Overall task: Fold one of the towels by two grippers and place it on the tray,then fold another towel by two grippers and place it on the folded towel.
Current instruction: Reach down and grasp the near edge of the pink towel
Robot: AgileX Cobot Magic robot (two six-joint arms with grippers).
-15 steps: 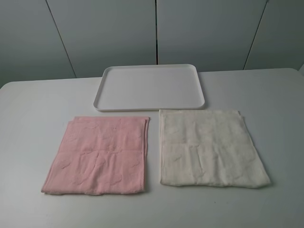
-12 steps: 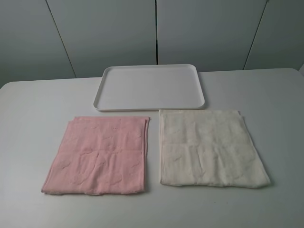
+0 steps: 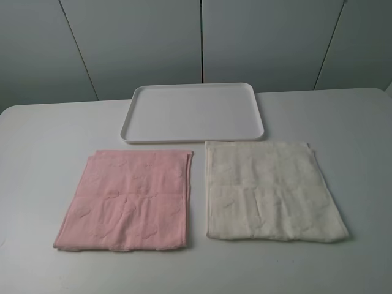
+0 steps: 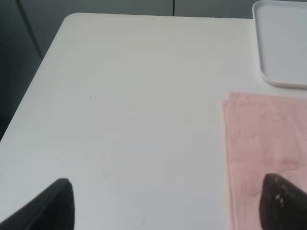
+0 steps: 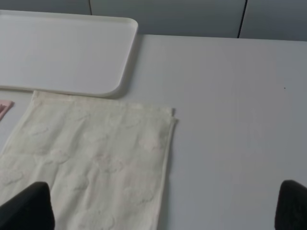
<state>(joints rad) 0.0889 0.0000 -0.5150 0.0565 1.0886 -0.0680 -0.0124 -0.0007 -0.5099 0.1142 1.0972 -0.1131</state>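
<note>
A pink towel [image 3: 128,199] lies flat on the white table at the front left; its edge shows in the left wrist view [image 4: 264,143]. A cream towel [image 3: 269,190] lies flat at the front right and shows in the right wrist view [image 5: 91,163]. The white tray [image 3: 193,112] stands empty behind them. Neither arm shows in the exterior high view. My left gripper [image 4: 168,206] is open and empty above bare table beside the pink towel. My right gripper [image 5: 160,206] is open and empty above the cream towel's edge.
The tray's corner shows in the left wrist view [image 4: 280,43] and in the right wrist view [image 5: 67,52]. The white table [image 3: 43,141] has a rounded far left corner. Grey panels stand behind the table.
</note>
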